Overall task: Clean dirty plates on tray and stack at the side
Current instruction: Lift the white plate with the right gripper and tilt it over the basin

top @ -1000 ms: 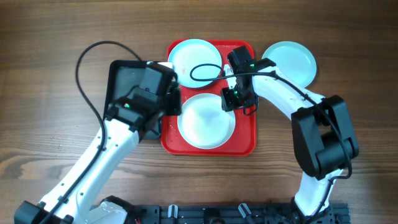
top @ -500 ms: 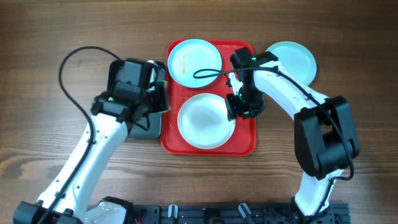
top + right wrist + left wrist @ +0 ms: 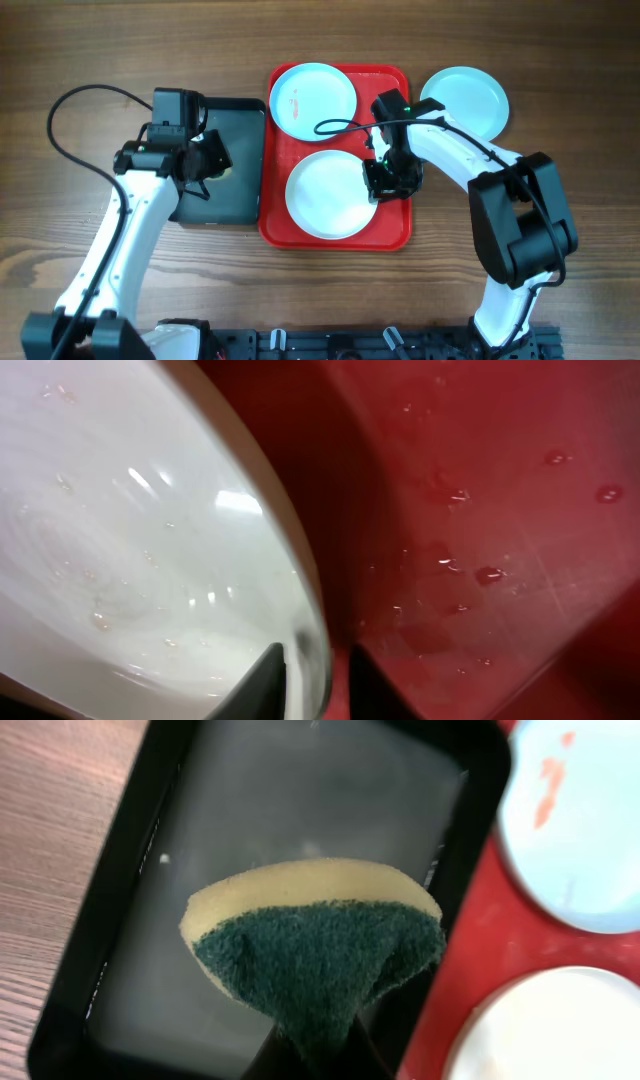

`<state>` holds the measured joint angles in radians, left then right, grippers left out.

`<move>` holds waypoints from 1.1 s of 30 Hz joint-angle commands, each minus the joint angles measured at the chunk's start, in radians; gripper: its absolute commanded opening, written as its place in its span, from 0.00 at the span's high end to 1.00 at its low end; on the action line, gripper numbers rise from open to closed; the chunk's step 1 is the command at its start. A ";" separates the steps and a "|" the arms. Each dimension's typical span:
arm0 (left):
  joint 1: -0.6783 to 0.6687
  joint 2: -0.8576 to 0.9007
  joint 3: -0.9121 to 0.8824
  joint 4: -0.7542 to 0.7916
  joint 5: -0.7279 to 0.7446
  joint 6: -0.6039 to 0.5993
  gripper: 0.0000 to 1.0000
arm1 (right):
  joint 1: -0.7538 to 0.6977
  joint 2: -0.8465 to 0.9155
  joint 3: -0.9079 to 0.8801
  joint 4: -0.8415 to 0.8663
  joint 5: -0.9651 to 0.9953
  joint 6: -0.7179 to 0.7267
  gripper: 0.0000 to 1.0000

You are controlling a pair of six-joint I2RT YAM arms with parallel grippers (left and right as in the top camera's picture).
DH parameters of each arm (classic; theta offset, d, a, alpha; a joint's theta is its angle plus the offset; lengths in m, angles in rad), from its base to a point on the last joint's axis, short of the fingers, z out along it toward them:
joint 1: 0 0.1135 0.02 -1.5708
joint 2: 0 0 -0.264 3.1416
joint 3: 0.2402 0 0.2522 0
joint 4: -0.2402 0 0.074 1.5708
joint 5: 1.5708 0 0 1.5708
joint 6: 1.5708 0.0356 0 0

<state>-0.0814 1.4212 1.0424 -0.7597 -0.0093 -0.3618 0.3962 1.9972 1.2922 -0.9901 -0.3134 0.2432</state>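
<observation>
— So, from the left: a tight pinch on the sponge by the left gripper, low over the black tray.
— Any change from a second ago?
— Swung left, away from the edge of the red tray.
— Next across?
— Inside the red rim, smeared light-blue plate at the far end, white plate at the near end.
— And the right gripper?
— Clamped on the white plate's right rim: one finger over the plate's inside, the other outside it, above the wet red floor. Spread apart half a second ago, just beside that rim, and slightly farther up the tray.
— Farther right?
— Second light-blue plate on the table, just beside the red tray, in the same spot as before.
</observation>
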 commanded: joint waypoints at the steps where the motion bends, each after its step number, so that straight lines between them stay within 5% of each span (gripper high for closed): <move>1: 0.013 0.103 0.004 0.003 0.038 0.031 0.96 | 0.000 -0.009 -0.006 0.004 -0.029 -0.008 0.96; 9: 0.023 0.104 0.004 0.027 0.173 0.124 0.96 | -0.001 -0.046 0.111 -0.079 -0.016 -0.007 0.96; 15: 0.086 -0.011 0.004 0.096 0.423 0.123 0.96 | 0.005 -0.073 0.262 -0.179 0.103 0.031 0.96; 18: 0.133 -0.094 0.004 0.130 0.372 0.123 0.96 | 0.039 -0.073 0.315 -0.168 0.111 0.058 0.96; 33: 0.170 -0.110 0.003 0.105 0.220 0.123 0.96 | 0.317 -0.065 0.330 0.467 0.503 0.123 0.96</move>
<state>0.0853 1.3148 1.0424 -0.6510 0.2432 -0.2550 0.6773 1.9465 1.6020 -0.5774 0.0437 0.3553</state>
